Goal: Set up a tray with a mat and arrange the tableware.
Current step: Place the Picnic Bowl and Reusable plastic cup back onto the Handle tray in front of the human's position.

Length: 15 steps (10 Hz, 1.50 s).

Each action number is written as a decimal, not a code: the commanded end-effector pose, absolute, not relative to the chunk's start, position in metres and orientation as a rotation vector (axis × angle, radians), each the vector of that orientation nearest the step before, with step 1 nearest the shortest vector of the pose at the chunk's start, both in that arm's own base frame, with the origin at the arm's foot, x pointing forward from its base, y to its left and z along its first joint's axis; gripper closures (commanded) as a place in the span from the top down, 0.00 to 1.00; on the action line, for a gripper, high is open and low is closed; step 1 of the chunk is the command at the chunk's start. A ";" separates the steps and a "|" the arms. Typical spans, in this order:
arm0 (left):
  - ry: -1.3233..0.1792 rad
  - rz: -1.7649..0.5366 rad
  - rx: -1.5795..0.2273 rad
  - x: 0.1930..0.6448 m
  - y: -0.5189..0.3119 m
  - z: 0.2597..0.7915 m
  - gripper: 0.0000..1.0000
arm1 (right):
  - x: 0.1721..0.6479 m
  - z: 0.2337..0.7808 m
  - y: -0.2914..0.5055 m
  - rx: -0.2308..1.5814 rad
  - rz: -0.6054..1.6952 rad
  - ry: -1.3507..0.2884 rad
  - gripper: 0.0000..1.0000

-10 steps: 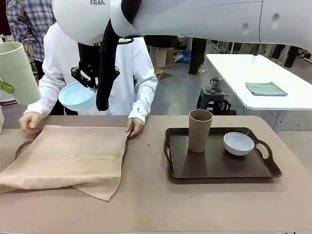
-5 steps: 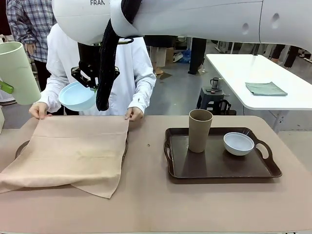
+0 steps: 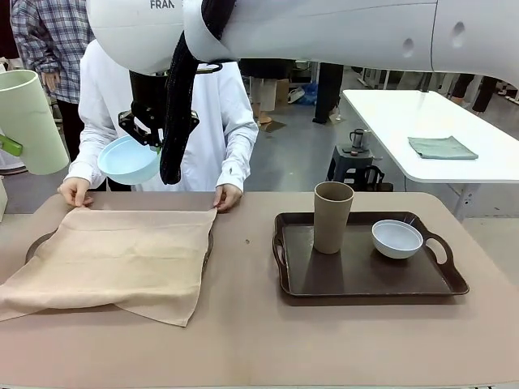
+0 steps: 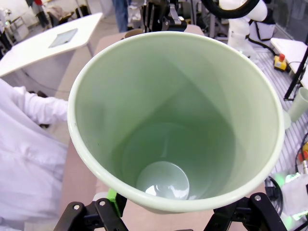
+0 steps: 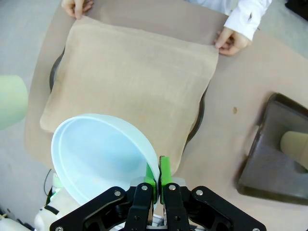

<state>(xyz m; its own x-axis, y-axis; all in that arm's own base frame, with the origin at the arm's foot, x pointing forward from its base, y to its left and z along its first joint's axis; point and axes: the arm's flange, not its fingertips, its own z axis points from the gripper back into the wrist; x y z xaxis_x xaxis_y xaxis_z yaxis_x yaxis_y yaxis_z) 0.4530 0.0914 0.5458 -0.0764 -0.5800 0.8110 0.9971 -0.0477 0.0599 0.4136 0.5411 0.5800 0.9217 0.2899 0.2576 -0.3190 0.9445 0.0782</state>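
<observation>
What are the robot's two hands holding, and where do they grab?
The left gripper clamps the green cup by its side wall; the right gripper pinches the blue bowl by its rim.

Left hand (image 4: 166, 214), right hand (image 5: 157, 175) clamped, aloft.

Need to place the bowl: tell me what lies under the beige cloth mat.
A dark round-edged tray: only its rim peeks out at two sides of the beige cloth mat. Its middle is covered, so unseen.
</observation>
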 end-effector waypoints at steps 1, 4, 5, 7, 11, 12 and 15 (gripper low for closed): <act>-0.775 -1.514 -0.720 0.453 0.091 0.547 0.82 | 0.413 0.580 0.541 0.120 0.314 -0.246 0.05; -0.775 -1.514 -0.720 0.453 0.091 0.547 0.82 | 0.413 0.580 0.541 0.120 0.314 -0.246 0.05; -0.775 -1.514 -0.720 0.453 0.091 0.547 0.82 | 0.413 0.580 0.541 0.120 0.314 -0.246 0.05; -0.773 -1.511 -0.723 0.453 0.092 0.545 0.82 | 0.414 0.580 0.541 0.120 0.313 -0.246 0.05; -0.848 -1.533 -0.824 0.489 0.092 0.466 0.82 | 0.453 0.491 0.540 0.149 0.289 -0.097 0.05; -0.826 -1.542 -0.838 0.493 0.089 0.448 0.82 | 0.459 0.470 0.542 0.163 0.290 -0.077 0.05; -0.706 -1.557 -0.871 0.499 0.076 0.401 0.82 | 0.470 0.434 0.548 0.202 0.282 -0.060 0.05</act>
